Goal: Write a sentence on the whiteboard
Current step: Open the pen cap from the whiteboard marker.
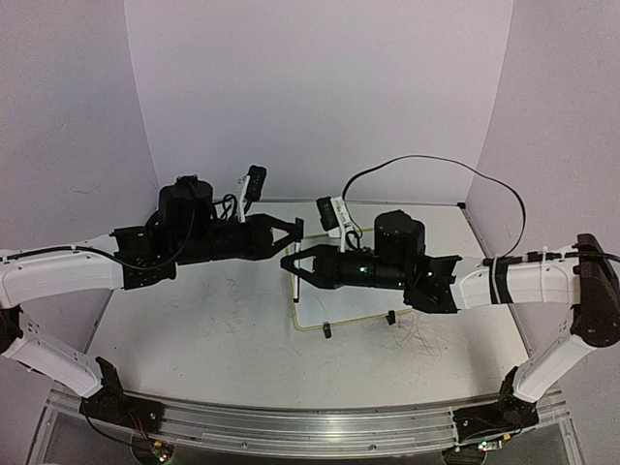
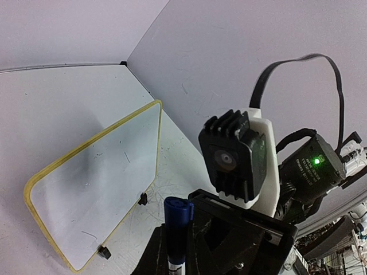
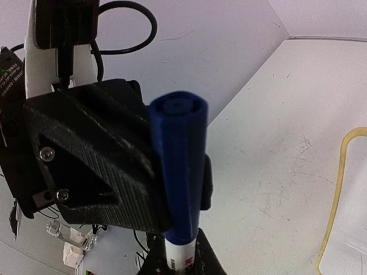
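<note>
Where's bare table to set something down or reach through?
Free: front-left table, between left arm and near rail; front-right beside the whiteboard, scribbled but open. Crowded: centre, left fingers and right fingers gripping the marker.

Whiteboard [image 2: 97, 183]: a glossy, smooth white face with faint reflections, edged by a cream-yellow frame that looks like plastic. Marker [image 3: 179, 172]: a matt blue plastic cap with lengthwise ridges, over a smooth white barrel. The left end effector [image 1: 296, 231] and right end effector [image 1: 289, 263] are black plastic with a fine layered, matt grain, fixed with small shiny metal screws. The table [image 1: 194, 329] is matt white, scuffed with grey scribbles. A brushed metal rail [image 1: 310, 426] runs along its near edge.
</note>
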{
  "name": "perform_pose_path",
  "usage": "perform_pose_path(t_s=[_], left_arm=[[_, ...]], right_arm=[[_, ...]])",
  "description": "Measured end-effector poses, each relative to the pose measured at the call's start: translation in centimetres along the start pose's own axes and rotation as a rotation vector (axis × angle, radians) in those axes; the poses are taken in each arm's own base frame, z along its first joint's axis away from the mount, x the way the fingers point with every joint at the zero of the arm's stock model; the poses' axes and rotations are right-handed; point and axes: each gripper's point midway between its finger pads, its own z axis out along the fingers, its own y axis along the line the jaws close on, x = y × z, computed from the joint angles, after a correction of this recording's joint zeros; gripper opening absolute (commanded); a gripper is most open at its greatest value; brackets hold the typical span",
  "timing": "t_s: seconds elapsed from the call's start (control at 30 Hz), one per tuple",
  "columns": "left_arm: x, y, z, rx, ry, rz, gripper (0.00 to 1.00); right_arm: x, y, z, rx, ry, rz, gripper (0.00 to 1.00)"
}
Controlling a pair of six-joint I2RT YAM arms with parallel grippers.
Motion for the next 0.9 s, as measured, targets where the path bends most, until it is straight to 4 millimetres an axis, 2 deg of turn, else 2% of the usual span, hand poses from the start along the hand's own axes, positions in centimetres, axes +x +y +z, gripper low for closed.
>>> perform_pose_path(t_s=[0.2,0.43,0.5,0.57,0.63,0.73,0.83,0.9], left_arm=[[-0.5,-0.1,-0.4,-0.041,-0.043,-0.017,0.00],[0.9,0.8,-0.6,-0.138,-0.018,-0.033,0.00],[0.7,1.2,-0.8,-0.172,-0.028,-0.036,0.00],[-1.7,2.5,-1.7,-0.250,-0.121,-0.037,0.00],[-4.6,4.1,-3.8,-0.335,-0.233,-0.044,0.00],[-7.9,4.8,-6.9,-0.400,-0.363,-0.054,0.00],[-9.2,4.4,-8.4,-0.417,-0.419,-0.058,0.00],[-9.0,4.8,-8.8,-0.454,-0.419,-0.058,0.00]], right_arm=[[0.0,0.4,-0.1,-0.025,-0.017,-0.004,0.00],[1.8,0.0,-0.1,-0.022,-0.019,0.022,0.00],[2.2,-0.2,-0.2,-0.013,-0.017,0.024,0.00],[4.0,-0.8,-0.3,0.002,0.031,0.036,0.00],[6.0,-1.4,-0.5,0.018,0.085,0.049,0.00],[7.1,-1.5,-0.5,0.021,0.124,0.059,0.00],[7.2,-1.5,-0.5,0.020,0.130,0.058,0.00],[7.1,-1.6,-0.6,0.032,0.123,0.049,0.00]])
